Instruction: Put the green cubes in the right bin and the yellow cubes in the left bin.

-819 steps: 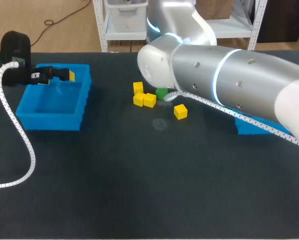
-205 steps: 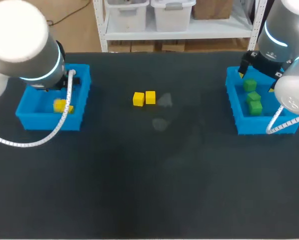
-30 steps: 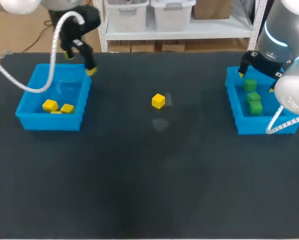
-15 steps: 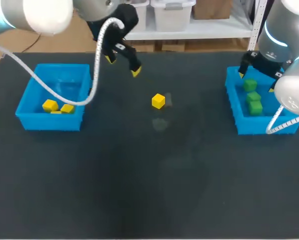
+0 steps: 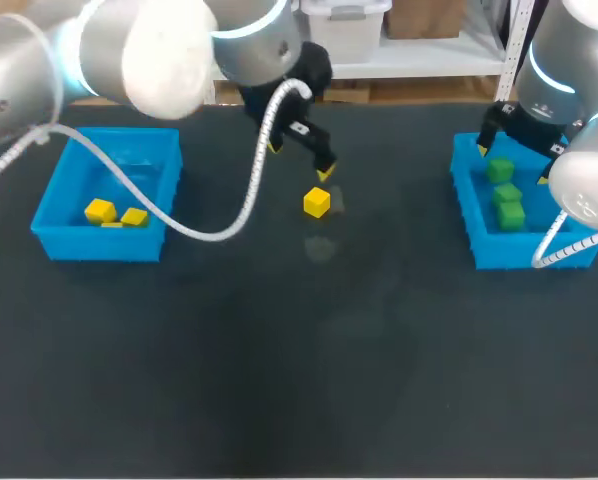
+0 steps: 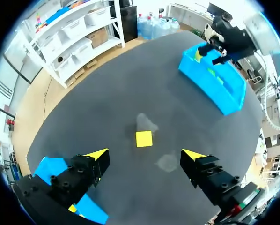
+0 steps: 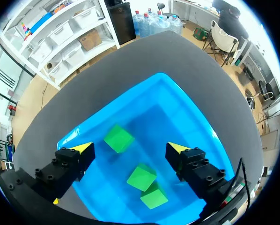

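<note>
I work at a big table (image 5: 299, 380). Its top is dark, almost black, and flat. It fills nearly all I see from above, and its far edge runs straight across. Near the middle is a pale spot (image 5: 320, 247) on the dark top. A second pale spot (image 5: 335, 199) sits a little farther back. The light is soft and even. From my wrist views the top looks more grey.

The gripper (image 7: 130, 148) hangs above a blue bin (image 7: 175, 119), its fingers spread wide and holding nothing. One green cube (image 7: 119, 138) lies by itself between the fingertips. A second cube (image 7: 141, 177) and a third cube (image 7: 154, 198) lie touching under the gripper. The bin stands on a dark tabletop (image 7: 107, 89).
</note>
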Controlling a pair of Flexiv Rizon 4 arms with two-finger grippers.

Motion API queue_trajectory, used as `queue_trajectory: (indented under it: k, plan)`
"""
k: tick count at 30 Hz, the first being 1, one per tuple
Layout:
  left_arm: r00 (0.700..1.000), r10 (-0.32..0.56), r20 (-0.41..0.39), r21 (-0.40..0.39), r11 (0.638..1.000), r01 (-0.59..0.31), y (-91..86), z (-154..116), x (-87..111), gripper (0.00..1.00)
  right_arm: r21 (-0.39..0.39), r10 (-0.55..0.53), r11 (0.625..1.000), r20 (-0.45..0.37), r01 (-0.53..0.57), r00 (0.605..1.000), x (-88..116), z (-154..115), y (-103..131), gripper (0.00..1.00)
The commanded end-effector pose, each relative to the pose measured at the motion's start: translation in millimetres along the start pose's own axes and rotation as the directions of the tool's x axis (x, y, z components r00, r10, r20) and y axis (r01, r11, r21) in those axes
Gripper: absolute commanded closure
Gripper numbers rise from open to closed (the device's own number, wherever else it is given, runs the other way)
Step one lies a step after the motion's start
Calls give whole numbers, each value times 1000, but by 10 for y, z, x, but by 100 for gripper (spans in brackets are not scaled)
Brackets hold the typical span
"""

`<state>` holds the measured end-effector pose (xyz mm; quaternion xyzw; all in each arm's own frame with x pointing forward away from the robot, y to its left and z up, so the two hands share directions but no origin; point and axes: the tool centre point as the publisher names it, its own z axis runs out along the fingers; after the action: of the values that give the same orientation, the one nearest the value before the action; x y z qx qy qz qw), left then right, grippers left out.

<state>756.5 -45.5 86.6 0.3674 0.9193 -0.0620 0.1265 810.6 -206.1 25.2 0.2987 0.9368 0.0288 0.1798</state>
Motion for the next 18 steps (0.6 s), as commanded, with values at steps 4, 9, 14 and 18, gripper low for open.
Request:
queue_trajectory:
  k: [4, 9, 14, 18]
  plan:
    - [1000, -1, -3, -9, 1000, 1, -55, 316, -67, 0, -1, 0, 1000, 0, 0, 1000, 2, 1, -4, 0]
    - [999, -32, -20, -19, 999, 32, 34, 458, -41, 0, -1, 0, 1000, 0, 0, 1000, 2, 1, -4, 0]
    - [998, -45, -40, -27, 999, 44, 119, 590, -36, 0, -1, 0, 1000, 0, 0, 1000, 2, 1, -4, 0]
    - [998, -55, -43, -33, 998, 53, 156, 668, -59, 0, -1, 0, 1000, 0, 0, 1000, 2, 1, -4, 0]
